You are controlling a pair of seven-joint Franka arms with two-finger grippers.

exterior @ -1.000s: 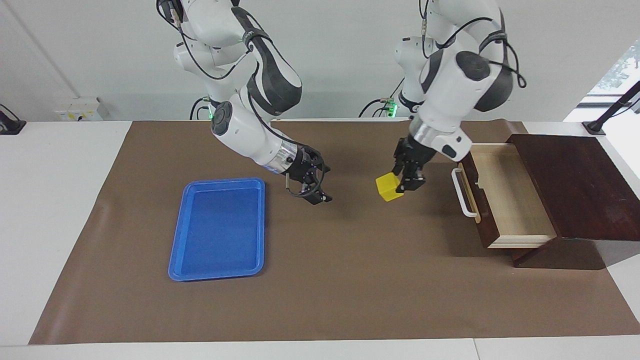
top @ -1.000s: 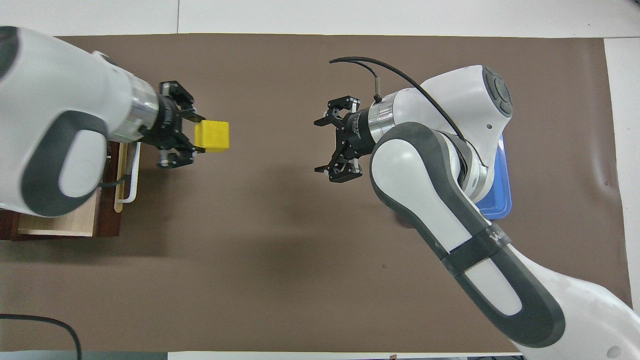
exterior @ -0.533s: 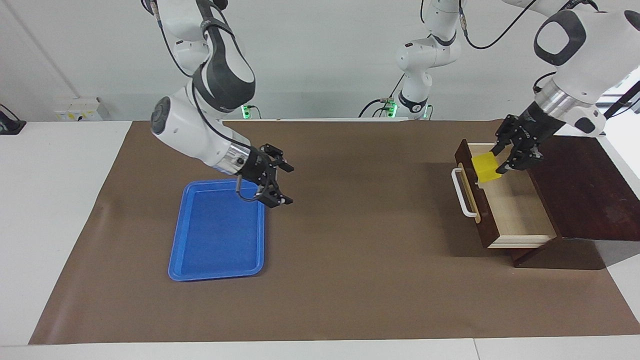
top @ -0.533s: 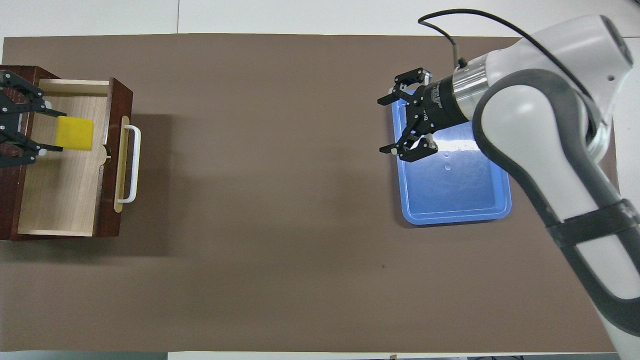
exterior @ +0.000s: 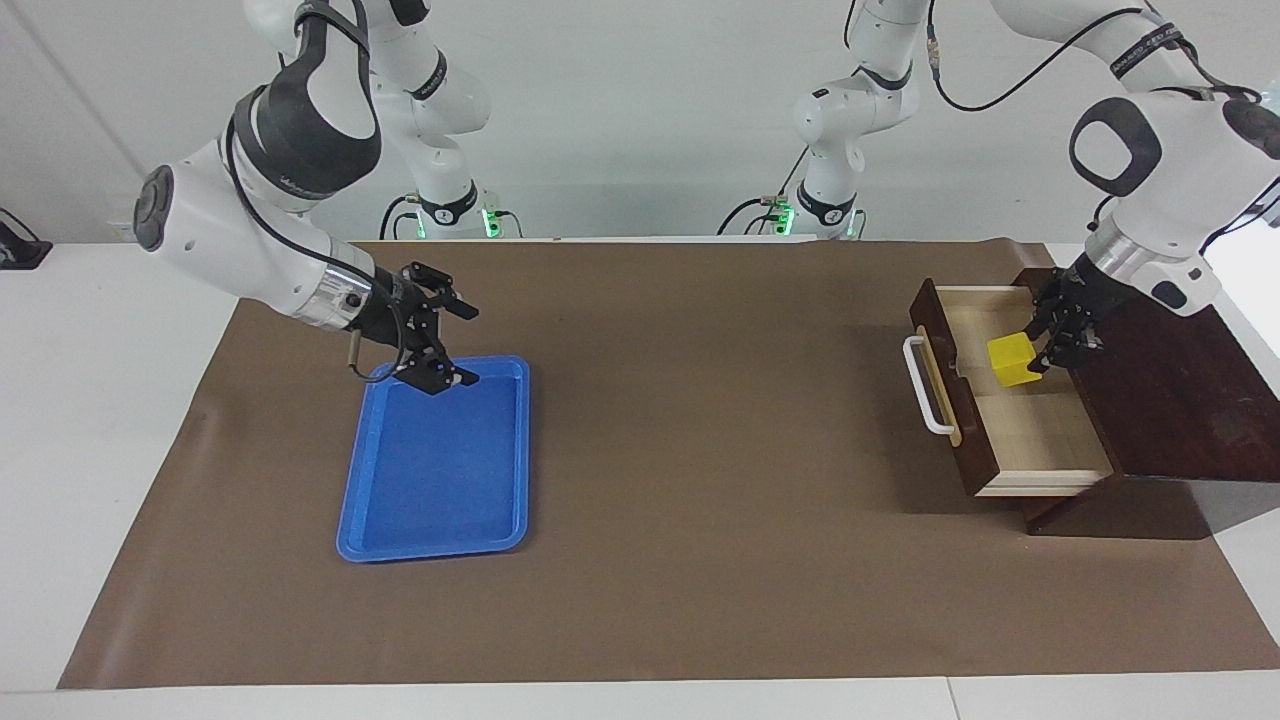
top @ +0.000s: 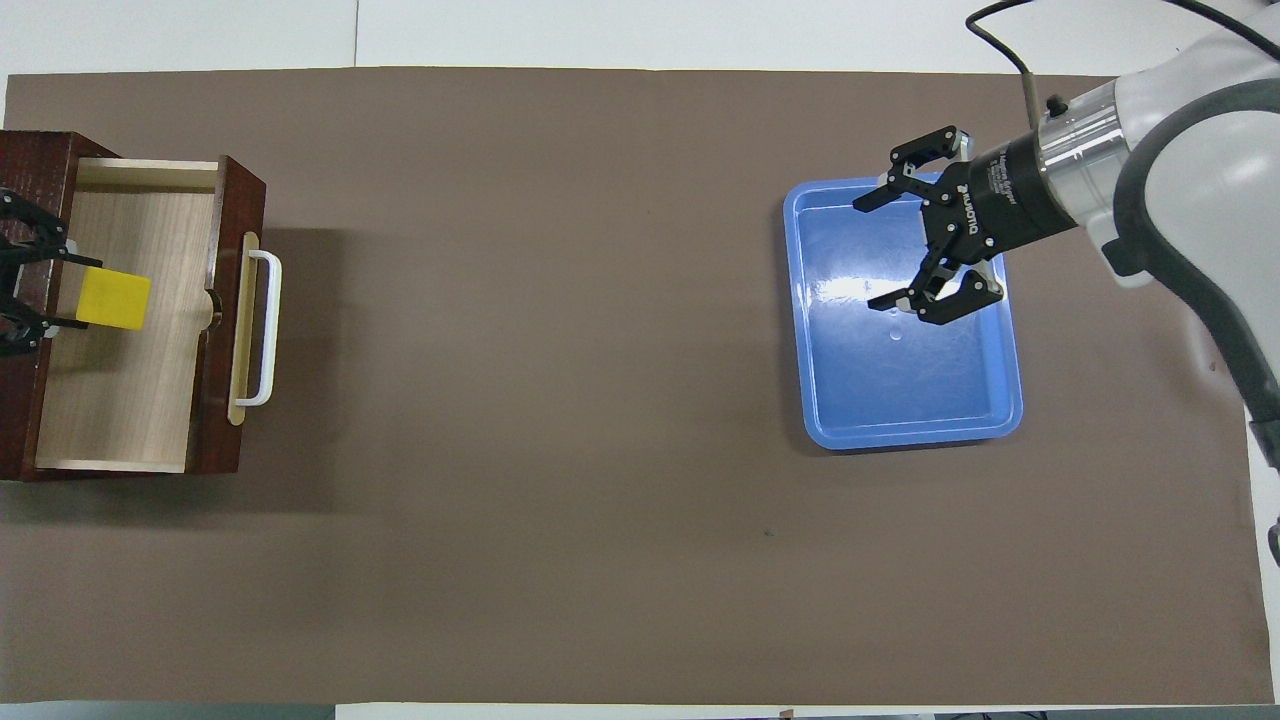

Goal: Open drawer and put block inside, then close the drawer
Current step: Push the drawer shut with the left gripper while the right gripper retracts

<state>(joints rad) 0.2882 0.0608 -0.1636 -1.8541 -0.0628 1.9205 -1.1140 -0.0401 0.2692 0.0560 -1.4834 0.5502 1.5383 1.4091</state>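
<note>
Drawer first: it is pulled out of its dark wooden box at the left arm's end of the table. Its front is dark brown with a white bar handle on a tan strip. Inside, the wood is pale and smooth.

The yellow block is a small cube with flat sides. It is above the drawer, held well over the pale floor.

The left arm bends down from high up. Its white wrist points at the drawer. The left gripper is black, and its fingers are squeezed on the block.

The right arm reaches out high over the brown mat. Its wrist has a shiny silver ring. The right gripper hangs over the end of the blue tray farther from the robots, with its fingers spread wide and nothing in them.

The tray is flat, shiny plastic with round corners and a raised rim. White letters run along the right gripper, but they are too small to read.
</note>
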